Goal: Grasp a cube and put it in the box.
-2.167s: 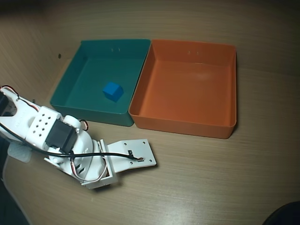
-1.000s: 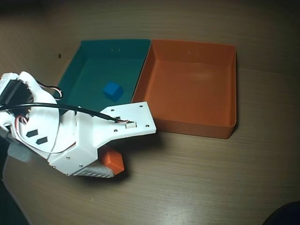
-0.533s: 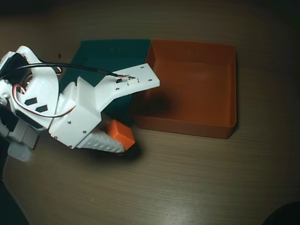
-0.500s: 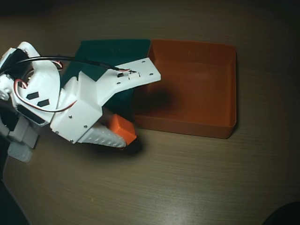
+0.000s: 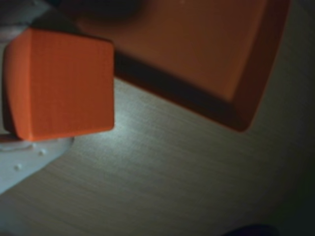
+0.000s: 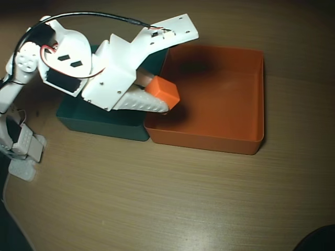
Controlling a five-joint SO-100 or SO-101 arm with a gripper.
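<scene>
Since half a second ago the arm has swung up and right, carrying the cube (image 6: 163, 93) from over the bare table to just above the left edge of the box (image 6: 220, 133). The gripper (image 6: 161, 99) is clamped on the cube, one white finger (image 6: 138, 99) pressed along its side. The main risk, as I judge it, is an early release: the cube hangs so close to the shared wall that it could clip the rim and tumble into the teal tray (image 6: 99, 123)

White arm stretched out, gripper (image 6: 163, 99) clamped shut on its load
</scene>
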